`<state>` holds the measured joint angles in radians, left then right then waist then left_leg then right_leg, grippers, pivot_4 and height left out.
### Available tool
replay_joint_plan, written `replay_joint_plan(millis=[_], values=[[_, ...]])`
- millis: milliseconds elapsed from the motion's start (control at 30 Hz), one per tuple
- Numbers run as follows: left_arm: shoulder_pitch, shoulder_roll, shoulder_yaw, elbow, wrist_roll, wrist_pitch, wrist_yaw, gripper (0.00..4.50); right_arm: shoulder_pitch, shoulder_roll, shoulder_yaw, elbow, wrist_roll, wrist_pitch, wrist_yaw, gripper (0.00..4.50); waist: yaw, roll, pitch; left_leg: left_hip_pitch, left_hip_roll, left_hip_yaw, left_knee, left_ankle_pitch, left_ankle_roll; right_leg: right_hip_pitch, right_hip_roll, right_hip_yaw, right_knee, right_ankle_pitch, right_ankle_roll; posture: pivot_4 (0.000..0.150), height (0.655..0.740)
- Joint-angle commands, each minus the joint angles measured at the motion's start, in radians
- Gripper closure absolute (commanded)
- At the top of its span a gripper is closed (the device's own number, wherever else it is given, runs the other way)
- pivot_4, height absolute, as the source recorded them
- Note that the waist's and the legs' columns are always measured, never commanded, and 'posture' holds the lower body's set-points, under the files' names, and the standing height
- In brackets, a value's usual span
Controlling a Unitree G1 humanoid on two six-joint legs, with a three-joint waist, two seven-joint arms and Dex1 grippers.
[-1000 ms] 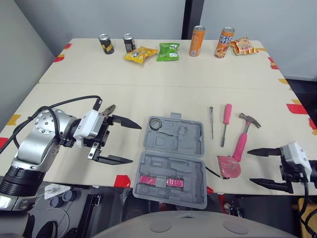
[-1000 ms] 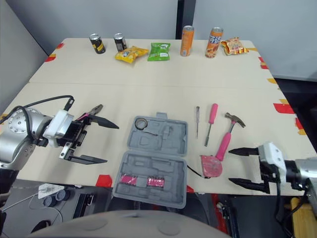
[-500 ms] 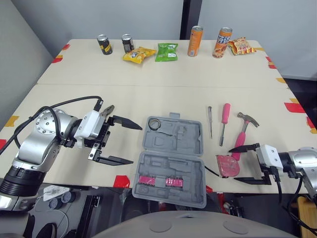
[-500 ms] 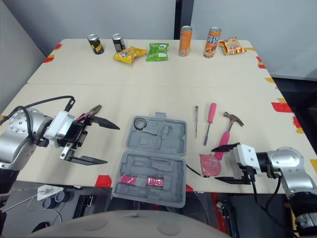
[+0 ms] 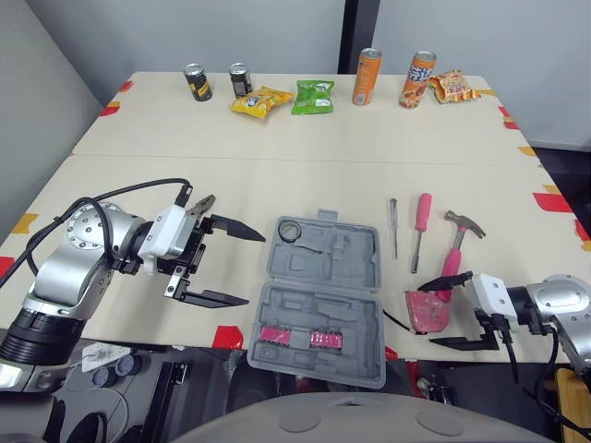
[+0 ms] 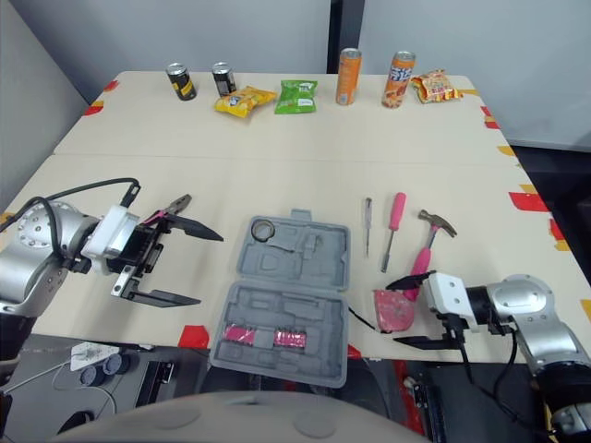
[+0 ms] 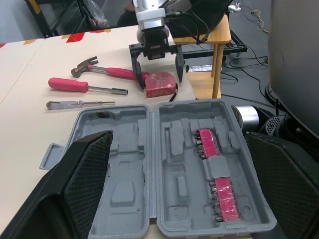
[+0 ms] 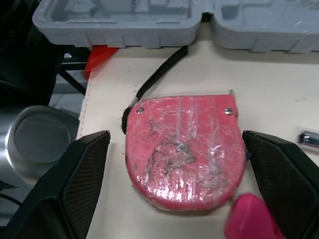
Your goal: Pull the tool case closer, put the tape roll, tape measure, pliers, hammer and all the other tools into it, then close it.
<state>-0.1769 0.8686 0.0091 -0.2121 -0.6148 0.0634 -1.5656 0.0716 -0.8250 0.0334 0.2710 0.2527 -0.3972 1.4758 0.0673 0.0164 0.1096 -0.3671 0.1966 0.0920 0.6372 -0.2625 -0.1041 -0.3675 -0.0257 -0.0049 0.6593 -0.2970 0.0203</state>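
So the left gripper [image 5: 254,268] is hanging over the table with its two black fingers spread wide and nothing between them. The open grey plastic tool case [image 5: 319,300] is lying just past its fingertips, both halves flat. The black tape roll [image 5: 290,229] is sitting in the corner of the case nearest that gripper's far finger, and two pink bit strips [image 7: 206,144] are lying in the other half. The metal pliers [image 6: 180,203] are peeking out right behind the root of that same far finger, outside the case. On the other side, the right gripper [image 5: 430,316] is also holding its fingers apart. The flat pink tape measure [image 8: 184,149] is lying right between them near the table edge, its black strap trailing toward the case. The fingers aren't pressing on it, there's a gap showing on each side. The pink-handled hammer [image 5: 454,254] is lying just beyond the right gripper's far finger, handle end almost touching the tape measure. The pink-handled screwdriver [image 5: 421,226] and thin grey screwdriver [image 5: 393,226] are lying further out, between hammer and case.
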Motion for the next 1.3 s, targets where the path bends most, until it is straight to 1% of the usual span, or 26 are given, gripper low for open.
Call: replay_joint_plan(millis=[33, 133, 500, 700, 900, 1033, 1133, 1200, 1300], values=[[-0.015, 0.007, 0.001, -0.031, -0.011, 0.002, -0.032, 0.00, 0.010, -0.022, 0.005, -0.023, -0.025, 0.017, -0.028, 0.57, -0.001, 0.000, 0.000, 0.000, 0.000, 0.000, 0.000, 0.000, 0.000, 0.000, 0.000, 0.000, 0.000, 0.000, 0.000, 0.150, 0.7400], [-0.018, 0.007, 0.000, -0.038, -0.012, 0.008, -0.027, 0.00, 0.007, -0.024, 0.001, -0.008, -0.033, 0.010, -0.045, 1.35, -0.002, 0.000, 0.000, 0.000, 0.000, 0.000, 0.000, 0.000, 0.000, 0.000, 0.000, 0.000, 0.000, 0.000, 0.000, 0.150, 0.7400], [-0.018, -0.003, -0.004, -0.050, -0.012, 0.024, -0.013, 0.00, 0.008, -0.024, -0.008, 0.016, -0.007, 0.005, -0.049, 1.35, -0.002, 0.000, 0.000, 0.000, 0.000, 0.000, 0.000, 0.000, 0.000, 0.000, 0.000, 0.000, 0.000, 0.000, 0.000, 0.150, 0.7400], [-0.010, -0.009, 0.006, -0.049, -0.018, 0.025, -0.007, 0.00, 0.013, -0.044, -0.036, -0.031, 0.047, 0.028, -0.035, 1.35, -0.001, 0.000, 0.000, 0.000, 0.000, 0.000, 0.000, 0.000, 0.000, 0.000, 0.000, 0.000, 0.000, 0.000, 0.000, 0.150, 0.7400], [0.009, -0.013, 0.039, -0.023, -0.029, 0.030, 0.011, 0.00, -0.027, -0.097, -0.074, -0.181, 0.100, 0.196, -0.073, 1.35, -0.006, 0.000, 0.000, 0.000, 0.000, 0.000, 0.000, 0.000, 0.000, 0.000, 0.000, 0.001, -0.001, 0.000, 0.000, 0.150, 0.7400], [0.018, -0.019, 0.075, 0.013, -0.028, 0.030, 0.035, 0.00, -0.114, -0.135, -0.064, -0.339, 0.120, 0.398, -0.125, 1.35, -0.011, 0.001, 0.000, 0.001, 0.000, 0.000, -0.001, 0.000, 0.000, 0.000, 0.001, 0.001, 0.000, 0.000, 0.000, 0.150, 0.7400], [0.027, -0.024, 0.094, 0.025, -0.031, 0.031, 0.051, 0.00, -0.163, -0.132, -0.041, -0.421, 0.128, 0.498, -0.154, 1.35, -0.003, 0.000, 0.000, 0.001, 0.001, 0.000, -0.001, 0.000, 0.000, 0.000, 0.001, 0.000, 0.000, 0.000, 0.000, 0.150, 0.7400], [0.037, -0.028, 0.105, 0.033, -0.026, 0.022, 0.058, 0.00, -0.204, -0.127, -0.013, -0.466, 0.110, 0.570, -0.183, 1.35, 0.001, 0.000, 0.000, 0.000, 0.001, 0.000, -0.001, 0.000, -0.001, 0.000, 0.001, 0.001, -0.001, 0.000, 0.001, 0.150, 0.7400], [0.053, -0.046, 0.131, 0.036, -0.038, 0.029, 0.092, 0.00, -0.284, -0.115, 0.064, -0.499, 0.032, 0.643, -0.230, 1.35, 0.001, 0.000, 0.000, 0.000, 0.000, 0.000, -0.001, 0.000, -0.001, 0.000, 0.001, 0.001, -0.001, 0.001, 0.001, 0.150, 0.7400]])
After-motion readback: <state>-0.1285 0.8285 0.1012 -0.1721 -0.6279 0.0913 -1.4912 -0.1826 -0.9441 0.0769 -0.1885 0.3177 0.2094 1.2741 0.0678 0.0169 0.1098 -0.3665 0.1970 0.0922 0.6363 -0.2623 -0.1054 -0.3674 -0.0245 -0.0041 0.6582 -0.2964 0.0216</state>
